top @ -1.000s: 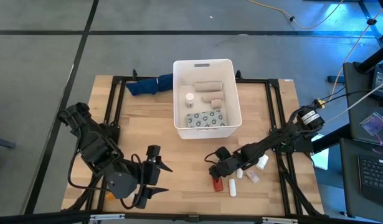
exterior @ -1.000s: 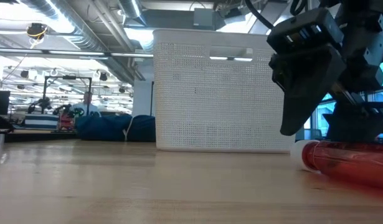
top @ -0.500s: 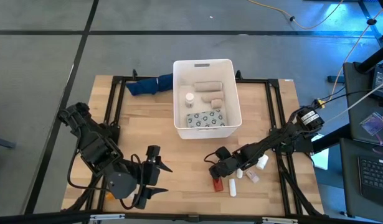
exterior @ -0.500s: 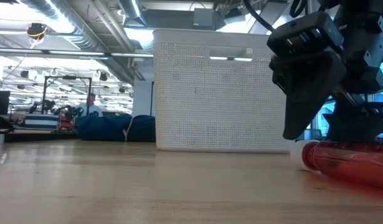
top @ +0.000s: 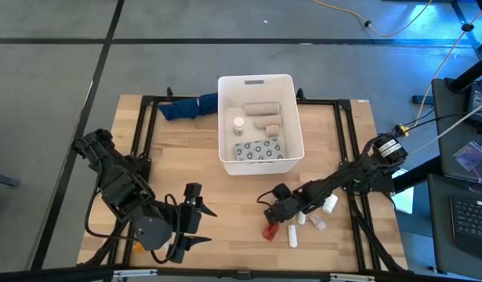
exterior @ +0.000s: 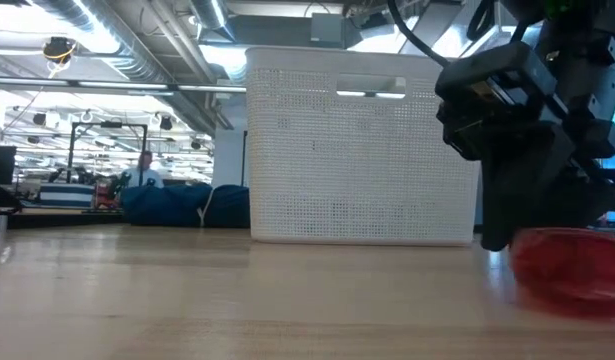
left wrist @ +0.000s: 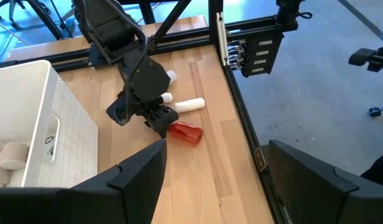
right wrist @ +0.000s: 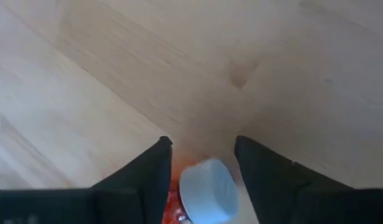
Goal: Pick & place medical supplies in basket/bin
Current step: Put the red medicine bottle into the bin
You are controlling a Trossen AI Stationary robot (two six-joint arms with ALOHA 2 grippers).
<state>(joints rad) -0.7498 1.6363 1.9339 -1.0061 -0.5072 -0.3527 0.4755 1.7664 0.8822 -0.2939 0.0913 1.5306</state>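
A red pill bottle [top: 269, 232] with a white cap lies on the wooden table near its front right. My right gripper [top: 269, 222] slants down onto it and is closing on its cap end. The white basket [top: 256, 81] stands at the far middle and holds beige rolls [top: 260, 108], a white bottle [top: 238, 123] and a blister pack [top: 258, 149]. A white tube [top: 293, 235] and small white bottles [top: 329, 204] lie on the table under my right arm. My left gripper [top: 190, 219] hangs open above the near left with nothing between its fingers. My right gripper has the red bottle's white cap [right wrist: 207, 190] between its two closing fingers [right wrist: 151, 177], which stand on either side of the cap. The fingers come from above, slanting toward the table's left. The bottle's red body [left wrist: 186, 132] lies on the table.
A dark blue cloth [top: 187, 107] lies left of the basket at the far edge. Black frame rails [top: 143, 133] run along the table's sides. Bare wood [top: 209, 188] stretches between the basket and my left gripper. A person [exterior: 144, 170] shows far off in the room.
My right gripper has tipped further down over the red bottle's cap end. The bottle has swung about on the table: in the low view it lay lengthwise and now shows nearly end-on.
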